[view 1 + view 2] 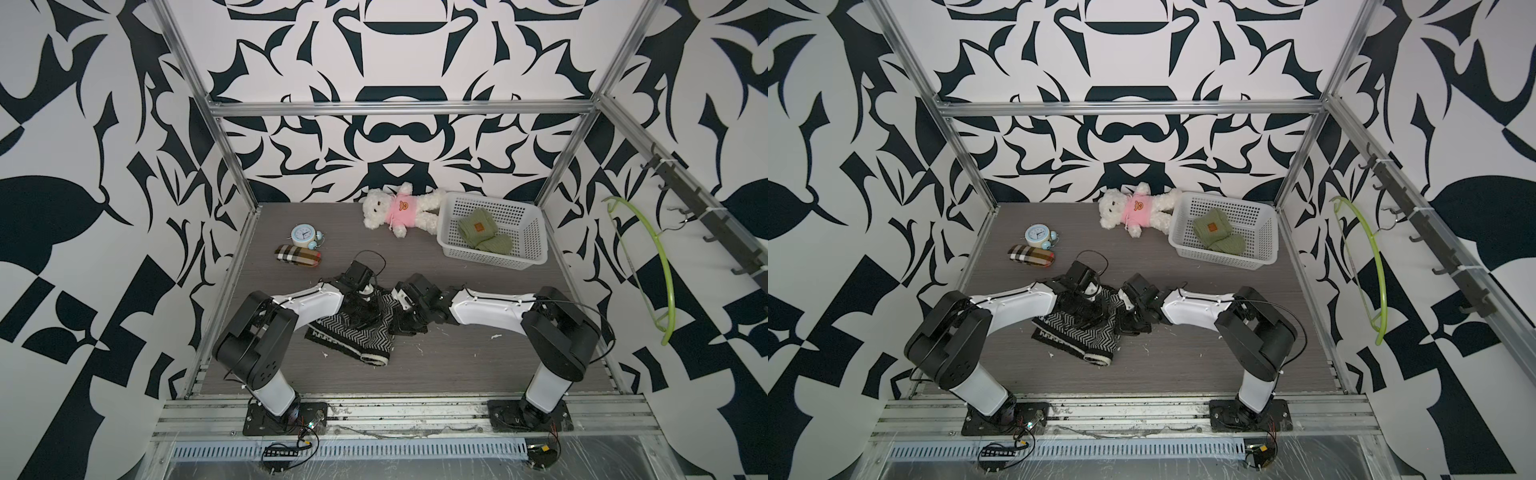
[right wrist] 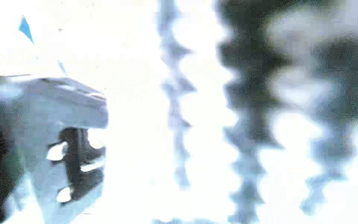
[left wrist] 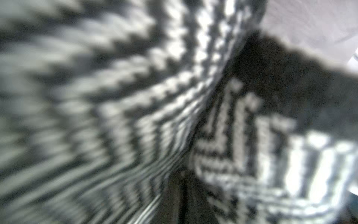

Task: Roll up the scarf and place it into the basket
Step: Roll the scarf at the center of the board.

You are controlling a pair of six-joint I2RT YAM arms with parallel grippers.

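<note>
- Top views both show the scarf (image 1: 353, 334) bunched on the table (image 1: 457, 357), near the middle, its long axis running roughly left-right.
- Left gripper (image 1: 365, 311) is buried in the knit; I cannot tell how far open it is.
- Right gripper (image 1: 397, 320) is closed at the scarf's right edge.
- Basket (image 1: 490, 257) sits far right, nearer the right gripper.
</note>
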